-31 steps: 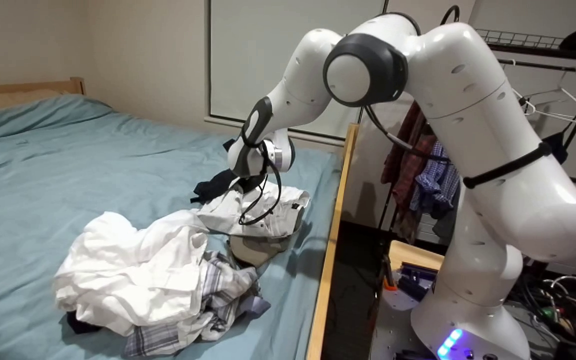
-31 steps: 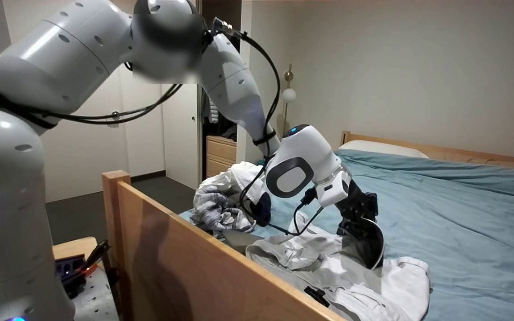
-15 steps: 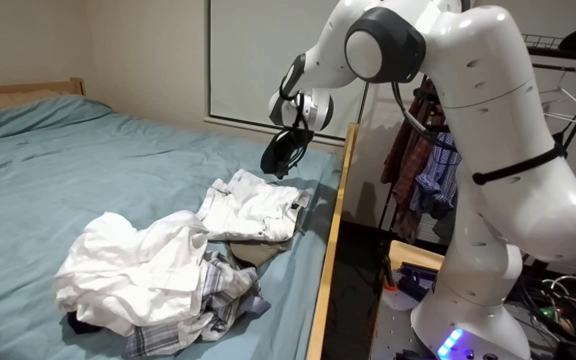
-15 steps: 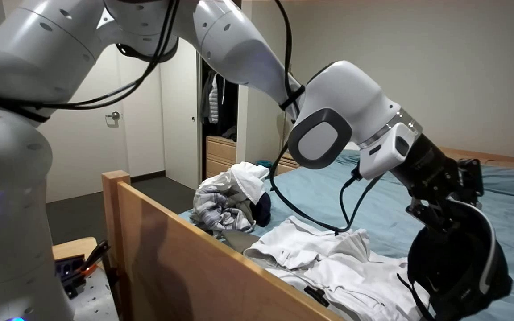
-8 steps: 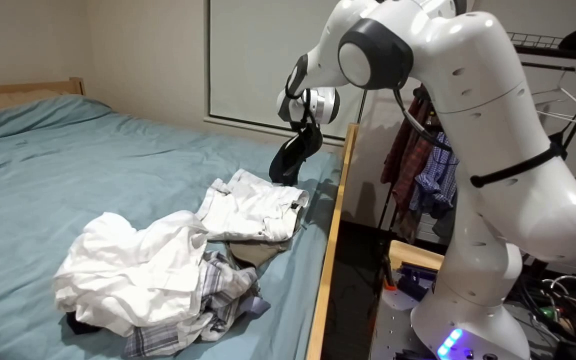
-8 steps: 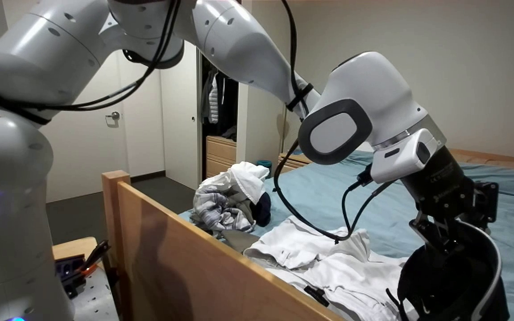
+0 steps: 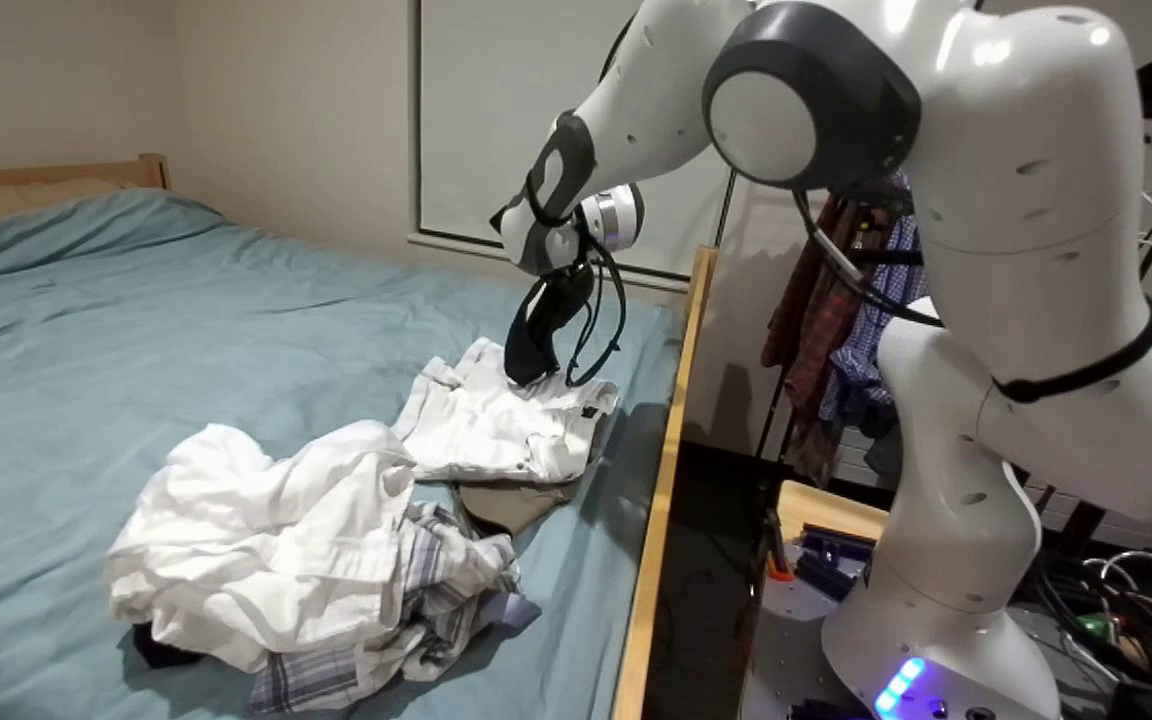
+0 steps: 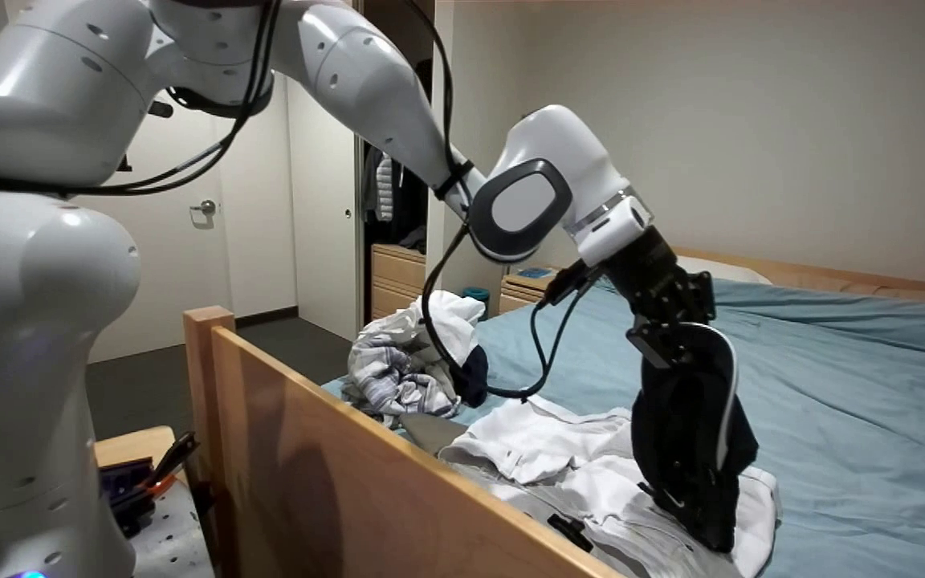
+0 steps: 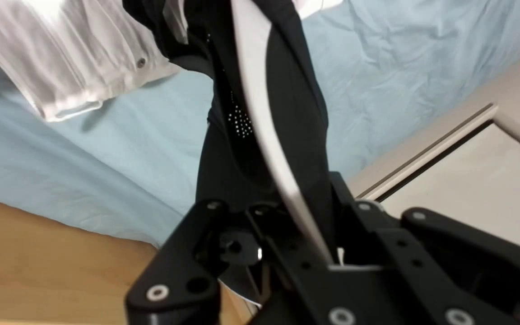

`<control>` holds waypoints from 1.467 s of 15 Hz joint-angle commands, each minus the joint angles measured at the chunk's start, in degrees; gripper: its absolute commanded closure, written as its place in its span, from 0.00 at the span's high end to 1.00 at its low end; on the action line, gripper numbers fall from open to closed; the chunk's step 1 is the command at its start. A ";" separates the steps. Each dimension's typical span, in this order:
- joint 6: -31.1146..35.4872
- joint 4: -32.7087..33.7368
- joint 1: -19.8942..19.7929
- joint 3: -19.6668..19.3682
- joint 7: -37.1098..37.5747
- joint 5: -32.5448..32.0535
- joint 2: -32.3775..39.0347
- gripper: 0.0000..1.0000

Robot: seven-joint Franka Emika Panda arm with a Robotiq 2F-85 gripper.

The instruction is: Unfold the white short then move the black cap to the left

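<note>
Tightly, the closed pincer (image 8: 675, 353) grips the black cap (image 8: 683, 433) partly hiding the white short (image 8: 567, 441)

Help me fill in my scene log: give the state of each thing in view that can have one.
Black cap, gripped and hanging
Jaws, closed on it
White short, spread, creased; cannot tell whether fully unfolded
White cloth bundle, bunched up
Plaid cloth, crumpled
Blue bedding, spread, wrinkled
Closet drawers, shut
Rack shirts, hanging up
Base light, lit blue
</note>
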 commanded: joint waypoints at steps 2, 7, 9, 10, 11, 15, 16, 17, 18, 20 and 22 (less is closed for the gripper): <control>2.50 -10.74 19.53 -12.40 -3.84 -9.90 -4.56 0.08; 0.50 -6.80 14.00 -7.62 0.69 -7.95 -1.07 0.07; -1.99 -5.57 10.99 -5.50 -0.97 -9.15 -2.00 0.08; -2.76 -5.36 10.58 -4.43 -2.05 -9.88 -3.31 0.09; -3.34 -5.07 11.78 -4.37 -1.93 -10.86 -2.26 0.08; -0.19 -7.15 23.12 -9.27 -4.73 -15.40 -4.82 0.08; 0.04 -7.69 27.06 -11.84 -5.57 -16.27 -5.12 0.08; 0.33 -8.17 31.67 -15.15 -6.41 -16.85 -4.55 0.08; 1.23 -8.61 35.89 -18.25 -7.20 -17.03 -3.51 0.08; 4.26 -9.71 44.91 -25.18 -8.87 -15.05 -1.83 0.08; 7.83 -10.64 53.83 -31.43 -10.69 -11.80 -2.66 0.08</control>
